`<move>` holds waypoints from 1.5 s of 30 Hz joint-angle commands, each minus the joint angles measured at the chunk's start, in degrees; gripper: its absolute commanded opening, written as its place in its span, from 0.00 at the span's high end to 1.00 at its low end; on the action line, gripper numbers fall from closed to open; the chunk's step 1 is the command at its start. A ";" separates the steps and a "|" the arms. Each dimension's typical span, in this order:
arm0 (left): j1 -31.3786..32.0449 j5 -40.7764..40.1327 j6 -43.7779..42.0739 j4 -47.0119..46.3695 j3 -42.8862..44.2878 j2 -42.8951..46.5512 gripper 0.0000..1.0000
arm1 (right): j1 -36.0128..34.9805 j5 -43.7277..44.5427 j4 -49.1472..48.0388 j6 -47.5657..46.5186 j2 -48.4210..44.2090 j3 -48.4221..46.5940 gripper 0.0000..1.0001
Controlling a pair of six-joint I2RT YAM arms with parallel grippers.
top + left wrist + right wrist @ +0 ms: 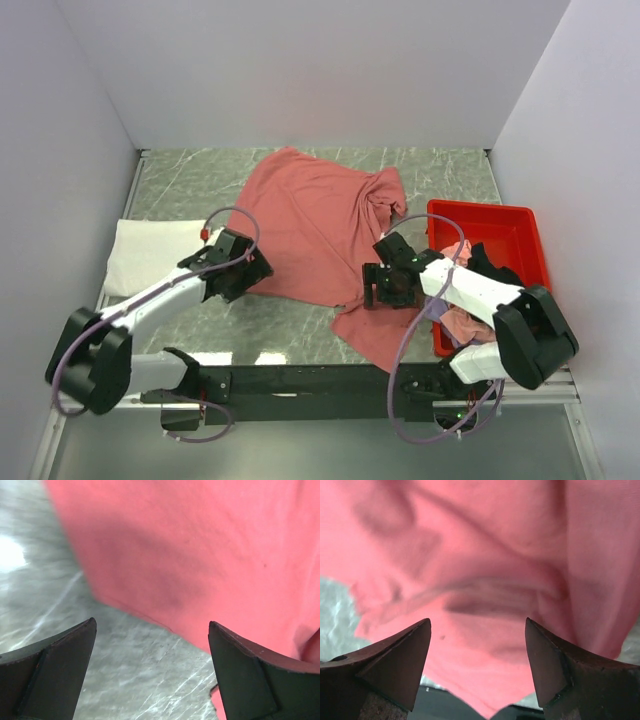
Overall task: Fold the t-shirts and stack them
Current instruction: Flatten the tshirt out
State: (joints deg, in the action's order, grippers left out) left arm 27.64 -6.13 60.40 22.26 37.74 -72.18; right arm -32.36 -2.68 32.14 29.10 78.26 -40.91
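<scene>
Sprawling across the middle of the grey marbled worktop [290, 325] is the big dusty red tee [320, 215], spread out but far from flat, with a bunched ridge of folds on its right side and a flap reaching down toward the near edge. Over on the left, the white tee [150, 255] lies folded in a neat rectangle, well apart from the red one.

Left claw [250, 268] now, and its jaws stand wide, nothing between them. It hovers right at the red tee's left edge. From the left wrist, the claw [152, 665] looks down on bare worktop [50, 580], with the tee's hem [200, 555] running diagonally just beyond the fingertips [65, 655].

Right claw [373, 285], jaws also well apart and gripping nothing. It sits over the rumpled lower right part of the red tee. The right wrist view puts the claw [477, 665] directly above creased red cloth [495, 580], which fills the gap between the fingers.

At the far right, the red tray [480, 210] holds more laundry in a loose heap: a pink tee [465, 322] and a black tee [487, 264], partly hidden behind the right arm.
</scene>
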 commanded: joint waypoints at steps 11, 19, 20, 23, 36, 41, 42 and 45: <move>-4.78 -12.24 4.12 7.45 0.67 0.40 0.19 | -4.11 -6.11 0.64 -7.13 -8.73 -7.09 0.18; -5.49 -13.73 2.79 6.21 7.25 -10.95 0.61 | -4.03 -3.57 1.52 -7.04 -8.82 -6.47 0.18; -5.49 -14.25 2.53 6.22 7.61 -12.35 0.62 | -4.11 -3.39 1.52 -6.95 -8.83 -6.38 0.18; -5.49 -15.14 2.27 6.83 9.28 -14.38 0.64 | -4.03 -3.74 1.08 -6.96 -8.65 -6.12 0.18; -5.40 -12.94 -1.86 8.50 14.99 -16.06 0.99 | -4.03 -3.56 0.12 -8.10 -7.77 -5.85 0.18; -5.14 -13.64 -6.17 12.27 21.84 -19.74 0.99 | -3.76 -4.18 -0.24 -8.97 -6.54 -5.68 0.18; -5.05 -13.99 -6.61 12.89 23.07 -20.71 0.99 | -3.68 -4.35 -0.32 -9.24 -6.37 -5.59 0.18; -4.52 -15.31 -8.37 15.35 28.34 -24.93 0.96 | -3.06 -4.79 -0.67 -9.50 -5.84 -5.50 0.18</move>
State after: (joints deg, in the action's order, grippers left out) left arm 22.55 -19.51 55.51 34.46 61.65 -94.13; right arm -36.14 -7.09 33.12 20.95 71.90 -46.52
